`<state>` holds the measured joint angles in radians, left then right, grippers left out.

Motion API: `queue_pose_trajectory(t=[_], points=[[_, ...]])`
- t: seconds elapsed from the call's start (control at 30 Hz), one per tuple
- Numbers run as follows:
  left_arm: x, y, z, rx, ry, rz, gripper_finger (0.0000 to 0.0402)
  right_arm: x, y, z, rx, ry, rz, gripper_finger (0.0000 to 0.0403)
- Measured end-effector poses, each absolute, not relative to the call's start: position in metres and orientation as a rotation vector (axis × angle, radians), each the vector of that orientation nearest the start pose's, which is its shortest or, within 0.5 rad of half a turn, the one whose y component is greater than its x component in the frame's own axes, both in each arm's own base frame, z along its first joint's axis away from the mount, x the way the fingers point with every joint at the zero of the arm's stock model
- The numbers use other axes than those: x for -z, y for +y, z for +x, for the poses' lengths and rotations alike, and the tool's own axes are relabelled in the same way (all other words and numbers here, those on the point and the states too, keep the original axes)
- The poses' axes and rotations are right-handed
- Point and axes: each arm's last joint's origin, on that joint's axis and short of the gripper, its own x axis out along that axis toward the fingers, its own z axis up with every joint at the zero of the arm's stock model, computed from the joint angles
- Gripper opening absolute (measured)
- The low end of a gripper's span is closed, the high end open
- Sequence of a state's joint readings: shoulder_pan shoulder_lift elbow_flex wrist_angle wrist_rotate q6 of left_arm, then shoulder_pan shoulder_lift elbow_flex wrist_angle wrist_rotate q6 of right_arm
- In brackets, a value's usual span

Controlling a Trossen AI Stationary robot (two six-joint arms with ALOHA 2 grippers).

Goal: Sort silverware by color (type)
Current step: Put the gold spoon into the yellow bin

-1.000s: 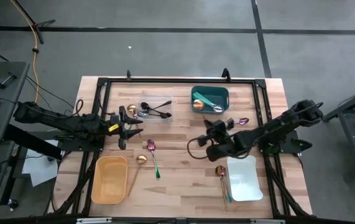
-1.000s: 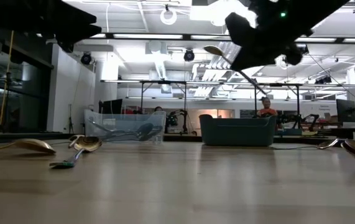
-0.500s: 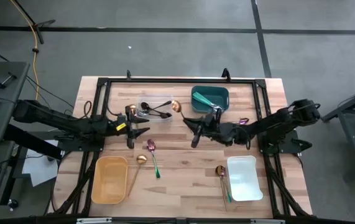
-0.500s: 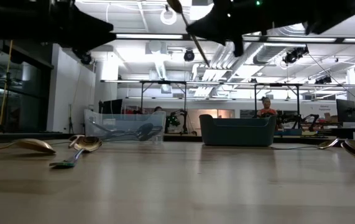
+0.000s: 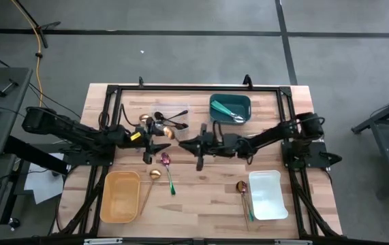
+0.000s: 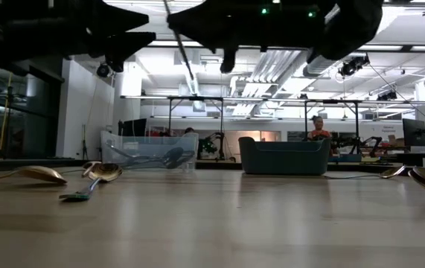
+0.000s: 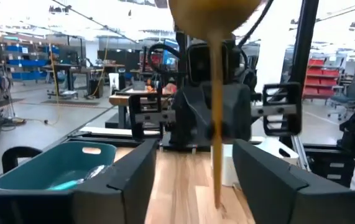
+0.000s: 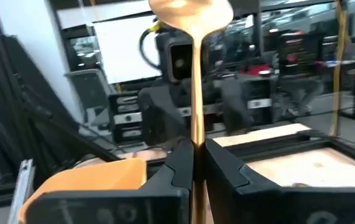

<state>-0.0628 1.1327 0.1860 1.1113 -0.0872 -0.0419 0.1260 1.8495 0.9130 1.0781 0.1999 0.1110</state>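
Note:
My right gripper (image 8: 194, 163) is shut on a gold spoon (image 7: 216, 93) and holds it in the air over the middle of the table (image 5: 201, 197). The spoon's bowl (image 8: 189, 12) is up. My left gripper (image 7: 199, 180) faces the right gripper (image 5: 182, 143) and is open. Its two fingers (image 7: 127, 180) are still just short of the spoon's handle. In the low view the handle (image 6: 182, 52) shows as a thin slanting line high above the table. Loose silverware lies on the wood: a gold spoon (image 5: 153, 175), a pink-headed one (image 5: 166, 160), another (image 5: 242, 187). My right gripper pinches the gold spoon's handle (image 8: 194, 134) between its two fingers, about halfway along. The fingers come level from the table's right side and lie across the handle. The spoon is lifted clear and stands nearly upright, bowl above the fingers and free end (image 7: 217, 199) hanging below.
A clear container (image 5: 180, 111) with dark spoons and a teal container (image 5: 216, 112) with teal-handled pieces stand at the far side. An orange container (image 5: 120, 197) is at the near left and a white one (image 5: 268, 195) at the near right. A pink piece (image 5: 267, 133) lies by the right arm.
My right gripper has carried the gold spoon toward the table's left, up to my left gripper, and has tipped up to level. The spoon has turned nearly upright. My left gripper has moved a little toward the table's right, so that its fingers are near the handle but not yet around it.

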Motion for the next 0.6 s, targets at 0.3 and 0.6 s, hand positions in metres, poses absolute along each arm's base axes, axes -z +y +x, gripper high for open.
queue_pose_trajectory(t=[0.3, 0.6], points=[[-0.201, -0.014, 0.204, 0.066, -0.179, -0.092, 0.0271, -0.205, 0.045, 0.403, 0.062, -0.011, 0.094, 0.0012], [-0.198, -0.015, 0.208, 0.074, -0.155, -0.074, 0.0238, -0.206, 0.044, 0.407, 0.113, 0.005, 0.058, 0.0012]])
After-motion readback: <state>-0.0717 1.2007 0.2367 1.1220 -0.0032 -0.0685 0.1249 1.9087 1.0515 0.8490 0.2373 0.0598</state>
